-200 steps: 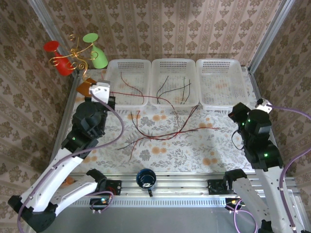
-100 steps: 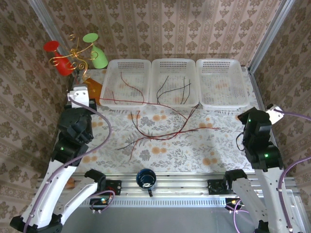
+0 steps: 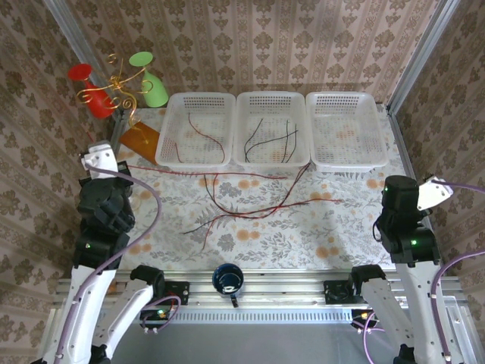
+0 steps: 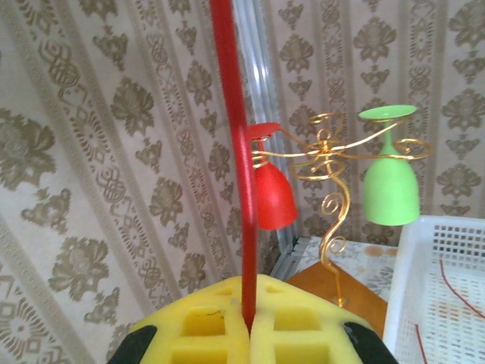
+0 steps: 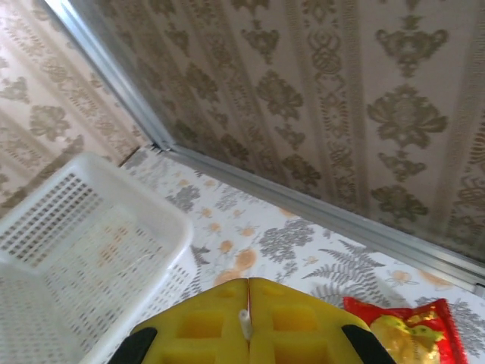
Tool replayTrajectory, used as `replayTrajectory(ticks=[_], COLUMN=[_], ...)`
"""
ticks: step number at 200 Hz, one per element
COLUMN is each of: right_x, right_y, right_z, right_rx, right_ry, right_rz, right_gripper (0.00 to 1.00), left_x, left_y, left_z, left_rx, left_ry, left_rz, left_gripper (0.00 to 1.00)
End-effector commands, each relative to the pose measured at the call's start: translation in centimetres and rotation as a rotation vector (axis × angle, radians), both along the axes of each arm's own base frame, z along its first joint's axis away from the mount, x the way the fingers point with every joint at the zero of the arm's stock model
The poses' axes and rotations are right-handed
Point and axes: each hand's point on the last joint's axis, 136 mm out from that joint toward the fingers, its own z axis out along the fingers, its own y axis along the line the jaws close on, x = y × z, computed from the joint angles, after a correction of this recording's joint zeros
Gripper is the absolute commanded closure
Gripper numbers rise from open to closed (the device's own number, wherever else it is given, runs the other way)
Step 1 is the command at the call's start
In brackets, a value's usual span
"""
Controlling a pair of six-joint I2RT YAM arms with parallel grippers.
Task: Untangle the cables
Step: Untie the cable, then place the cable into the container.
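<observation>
Drawn back leftward since the earlier frame, the left hand (image 4: 250, 303) is clamped on one red cable (image 4: 236, 152) — kept taut so it is slid free of the tangle (image 3: 250, 212) left on the counter (image 3: 318, 235), near the baskets (image 3: 270, 95). The right hand (image 5: 248, 303) is shut and held aside at right.

Yellow fingers (image 4: 198, 332) pinch red cable (image 4: 232, 114); red glass (image 4: 271, 199), green glass (image 4: 390, 188) hang from gold rack (image 4: 330, 221).
</observation>
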Motion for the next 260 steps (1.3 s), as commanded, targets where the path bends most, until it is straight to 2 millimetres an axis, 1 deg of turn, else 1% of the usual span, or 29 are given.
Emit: replayTrajectory(ticks=[1,21,34,40,62,83,99,116,142,169,182,208,222,231,253,260], right_x=[-1.7,-1.7,-1.5,-0.9,0.3,1.2,1.8,2.2,3.0,3.8,4.0,4.2,4.2,4.4,5.3,5.6], right_y=[-1.4,-1.5,-1.4,-0.9,0.2,1.0,1.7,2.2,3.3,4.5,4.7,4.9,5.3,5.9,7.7,8.0], right_z=[-0.5,-0.8,-1.0,-1.3,-1.6,-1.0,-0.2,0.8,2.5,4.1,4.5,4.9,5.2,5.9,8.2,9.9], right_rx=[-0.039,-0.037,-0.030,-0.009,0.037,0.062,0.065,0.069,0.088,0.116,0.123,0.132,0.165,0.196,0.275,0.278], right_ry=[0.029,0.038,0.033,0.027,-0.013,-0.062,-0.092,-0.115,-0.159,-0.206,-0.212,-0.223,-0.244,-0.274,-0.350,-0.399], right_rz=[-0.107,-0.111,-0.102,-0.067,0.013,0.077,0.131,0.167,0.245,0.316,0.325,0.339,0.352,0.381,0.465,0.491], right_gripper=[1.00,1.00,1.00,1.00,1.00,1.00,1.00,1.00,1.00,1.00,1.00,1.00,1.00,1.00,1.00,1.00], left_x=[-0.6,-0.8,-0.6,-0.5,0.4,1.3,1.9,2.4,3.2,4.3,4.9,6.9,8.1,8.6,10.1,10.5], left_y=[0.9,1.2,0.8,0.5,-1.2,-3.0,-4.4,-5.8,-7.6,-9.4,-10.3,-12.5,-13.2,-13.4,-14.5,-14.9], left_z=[-0.5,-0.5,-0.4,-0.5,-1.1,-1.6,-1.5,-0.7,1.6,4.9,6.7,9.8,11.7,13.3,16.7,17.8], left_rx=[-0.033,-0.036,-0.047,-0.056,-0.096,-0.138,-0.166,-0.189,-0.195,-0.161,-0.141,-0.084,-0.044,-0.023,0.029,0.046], left_ry=[0.000,0.003,-0.004,-0.007,0.005,0.026,0.028,0.017,-0.016,-0.074,-0.100,-0.146,-0.170,-0.198,-0.256,-0.277], left_rz=[0.033,0.043,0.018,0.001,-0.106,-0.202,-0.273,-0.348,-0.433,-0.495,-0.525,-0.576,-0.578,-0.576,-0.594,-0.602], left_gripper=[1.00,1.00,1.00,1.00,1.00,1.00,1.00,1.00,1.00,1.00,1.00,1.00,1.00,1.00,1.00,1.00])
